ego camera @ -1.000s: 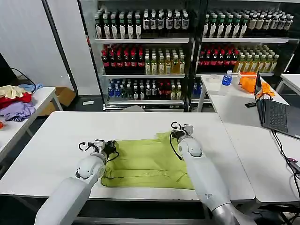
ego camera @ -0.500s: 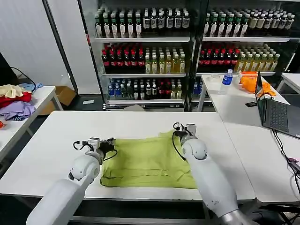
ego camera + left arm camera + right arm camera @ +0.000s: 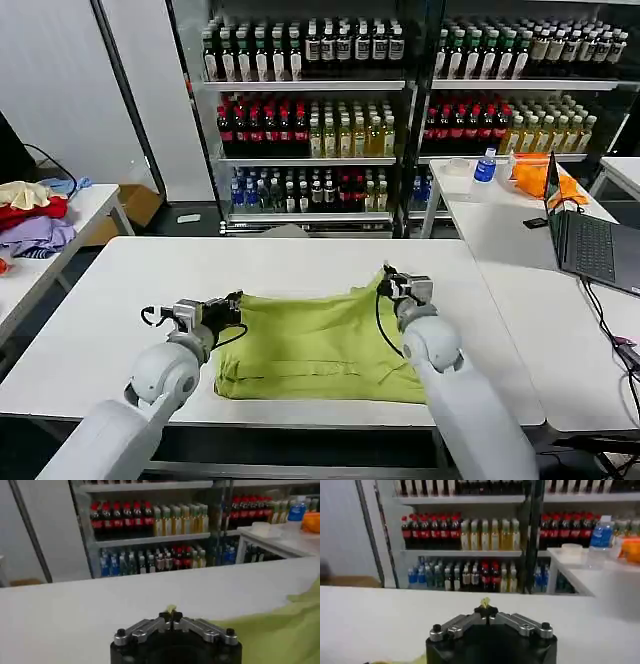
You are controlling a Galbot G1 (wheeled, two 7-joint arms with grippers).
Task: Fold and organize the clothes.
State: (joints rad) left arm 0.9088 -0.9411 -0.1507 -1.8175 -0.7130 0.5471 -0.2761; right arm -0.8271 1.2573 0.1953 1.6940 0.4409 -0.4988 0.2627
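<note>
Head view first: the lime T-shirt (image 3: 318,345) lies spread on the white bench (image 3: 120,290), towards its front edge, long axis running side to side between the two arms. The left gripper (image 3: 228,310) has the shirt's far left corner, the right gripper (image 3: 392,287) its far right corner — both lifted a touch off the bench, cloth peaking up at each. The shirt's body lies on the near side of both claws, so any fold, by my reading, means drawing that far edge towards the front edge; each arm is equally near its own corner. Fabric looks soft and matte, wrinkled along the near hem, with loose folds at the left side.

Left wrist view now — the left gripper (image 3: 171,618) is clenched, a small tuft of yellow-green cloth pinched at the tips, and more of the T-shirt (image 3: 280,630) sloping away beside it over the smooth bench (image 3: 75,615).

Right wrist view: same story, the right gripper (image 3: 485,608) is pinched tight on a little peak of the T-shirt (image 3: 485,601), the bare bench (image 3: 375,615) beyond it.
</note>
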